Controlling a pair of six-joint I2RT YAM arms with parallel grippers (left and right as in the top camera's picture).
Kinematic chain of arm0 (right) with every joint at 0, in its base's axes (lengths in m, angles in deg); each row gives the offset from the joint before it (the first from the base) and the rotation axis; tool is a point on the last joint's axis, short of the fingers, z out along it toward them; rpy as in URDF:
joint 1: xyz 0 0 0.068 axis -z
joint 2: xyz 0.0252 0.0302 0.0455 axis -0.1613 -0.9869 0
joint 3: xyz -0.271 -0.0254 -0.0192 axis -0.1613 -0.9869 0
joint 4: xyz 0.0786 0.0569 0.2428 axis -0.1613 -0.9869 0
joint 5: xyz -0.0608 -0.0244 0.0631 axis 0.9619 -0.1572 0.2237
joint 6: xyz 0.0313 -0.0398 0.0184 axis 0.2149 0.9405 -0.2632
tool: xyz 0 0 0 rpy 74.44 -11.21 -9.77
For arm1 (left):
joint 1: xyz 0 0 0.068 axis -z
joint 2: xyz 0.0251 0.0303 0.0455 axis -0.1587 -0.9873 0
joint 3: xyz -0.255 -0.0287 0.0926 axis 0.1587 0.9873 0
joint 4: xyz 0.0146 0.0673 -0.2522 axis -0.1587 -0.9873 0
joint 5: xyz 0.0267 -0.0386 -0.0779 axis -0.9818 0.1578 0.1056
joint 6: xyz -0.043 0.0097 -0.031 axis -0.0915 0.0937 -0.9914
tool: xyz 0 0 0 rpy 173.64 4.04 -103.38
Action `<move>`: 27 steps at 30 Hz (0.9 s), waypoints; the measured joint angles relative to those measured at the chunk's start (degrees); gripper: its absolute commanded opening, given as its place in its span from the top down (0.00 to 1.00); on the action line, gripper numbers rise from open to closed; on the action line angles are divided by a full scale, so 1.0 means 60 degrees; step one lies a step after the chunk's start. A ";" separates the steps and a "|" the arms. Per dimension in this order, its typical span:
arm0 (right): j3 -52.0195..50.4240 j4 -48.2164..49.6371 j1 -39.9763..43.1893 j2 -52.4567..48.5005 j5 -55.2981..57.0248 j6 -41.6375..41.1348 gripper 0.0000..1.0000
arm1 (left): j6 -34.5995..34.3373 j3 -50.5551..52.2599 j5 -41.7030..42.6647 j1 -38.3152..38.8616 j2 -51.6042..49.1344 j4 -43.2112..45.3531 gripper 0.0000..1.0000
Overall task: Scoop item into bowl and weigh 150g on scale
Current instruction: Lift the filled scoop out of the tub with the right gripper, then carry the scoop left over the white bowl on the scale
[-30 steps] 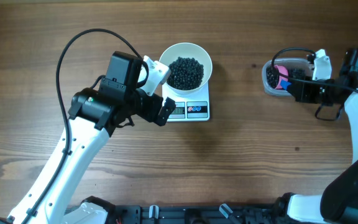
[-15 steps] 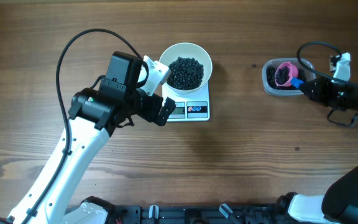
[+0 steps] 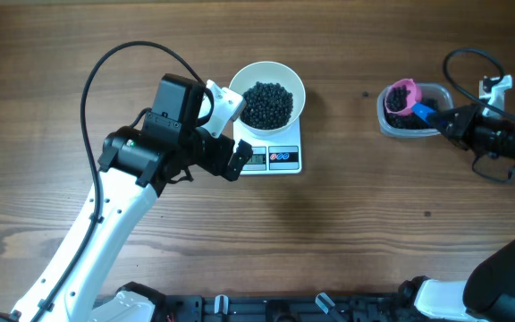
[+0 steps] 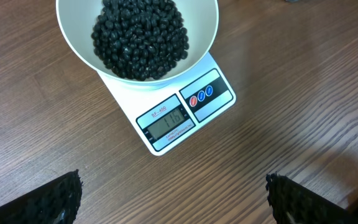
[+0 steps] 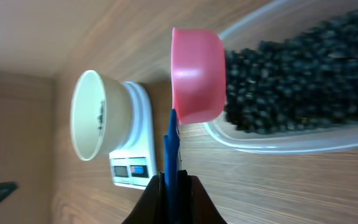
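beans fill the bowl on the scale; the right gripper, clamped on the pink scoop, has just lifted it from the tub, likely another load; left gripper gapes idle.

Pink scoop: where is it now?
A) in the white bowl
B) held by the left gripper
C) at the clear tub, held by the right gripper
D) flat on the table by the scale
C: the right gripper is shut on the scoop by its blue handle, with the pink cup over the clear tub of beans.
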 measured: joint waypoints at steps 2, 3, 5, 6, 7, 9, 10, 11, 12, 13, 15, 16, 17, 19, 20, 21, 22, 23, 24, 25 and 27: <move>0.0000 0.0138 0.0000 0.0000 -0.0368 -0.0219 0.96 | 0.0000 0.0000 0.0000 0.0000 0.0000 0.0000 0.00; 0.0000 0.0244 0.0000 0.0000 -0.0590 -0.0353 0.96 | 0.0000 0.0000 0.0000 0.0000 0.0000 0.0000 0.00; 0.0000 0.0499 0.0000 0.0000 -0.1089 -0.0616 0.96 | 0.0000 0.0000 0.0000 0.0000 0.0000 0.0000 0.00; 0.0000 0.0619 0.0000 0.0004 -0.1315 -0.0725 0.96 | 0.0000 0.0000 0.0000 0.0000 0.0000 0.0000 0.00; 0.0000 0.0827 0.0000 0.0004 -0.1603 -0.0889 0.96 | 0.0000 0.0000 0.0000 0.0000 0.0000 0.0000 0.00; 0.0000 0.1246 -0.0011 0.0000 -0.2116 -0.1206 0.96 | 0.0000 0.0000 0.0000 0.0000 0.0000 0.0000 0.00; 0.0000 0.1468 -0.0029 0.0000 -0.2288 -0.1351 0.96 | 0.0000 0.0000 0.0000 0.0000 0.0000 0.0000 0.00; 0.0000 0.1679 -0.0058 0.0004 -0.2433 -0.1530 0.96 | 0.0000 0.0000 0.0000 0.0000 0.0000 0.0000 0.00; 0.0000 0.1825 -0.0091 0.0004 -0.2528 -0.1687 0.96 | 0.0000 0.0000 0.0000 0.0000 0.0000 0.0000 0.00; 0.0000 0.2004 -0.0168 0.0000 -0.2623 -0.1865 0.96 | 0.0000 0.0000 0.0000 0.0000 0.0000 0.0000 0.00; 0.0000 0.2353 -0.0372 0.0000 -0.2794 -0.2149 0.95 | 0.0000 0.0000 0.0004 0.0000 0.0000 0.0000 0.00; 0.0000 0.2736 -0.0685 0.0000 -0.2936 -0.2422 0.96 | 0.0000 0.0000 0.0000 0.0000 0.0000 0.0000 0.00; -0.0007 0.3038 -0.0991 0.0000 -0.3031 -0.2652 0.96 | 0.0000 0.0000 0.0000 0.0000 0.0000 0.0000 0.00; -0.0011 0.3519 -0.1290 0.0000 -0.3078 -0.2885 0.96 | 0.0000 0.0000 0.0004 0.0000 0.0000 0.0000 0.00; -0.0011 0.3869 -0.1486 0.0000 -0.3104 -0.3027 0.96 | 0.0000 0.0000 0.0004 0.0000 0.0000 0.0000 0.00; -0.0007 0.4149 -0.1690 0.0000 -0.3133 -0.3155 0.95 | 0.0000 0.0000 0.0000 0.0000 0.0000 0.0000 0.00; -0.0007 0.4379 -0.1858 0.0000 -0.3155 -0.3264 0.95 | 0.0000 0.0000 0.0000 0.0000 0.0000 0.0000 0.00; -0.0007 0.4535 -0.2007 0.0000 -0.3162 -0.3351 0.94 | 0.0000 0.0000 0.0000 0.0000 0.0000 0.0000 0.00; -0.0007 0.4692 -0.2197 0.0000 -0.3173 -0.3435 0.92 | 0.0000 0.0000 0.0000 0.0000 0.0000 0.0000 0.00; -0.0007 0.4805 -0.2386 0.0000 -0.3177 -0.3501 0.91 | 0.0000 0.0000 0.0000 0.0000 0.0000 0.0000 0.00; -0.0007 0.4936 -0.2703 0.0000 -0.3177 -0.3625 0.92 | 0.0000 0.0000 0.0000 0.0000 0.0000 0.0000 0.00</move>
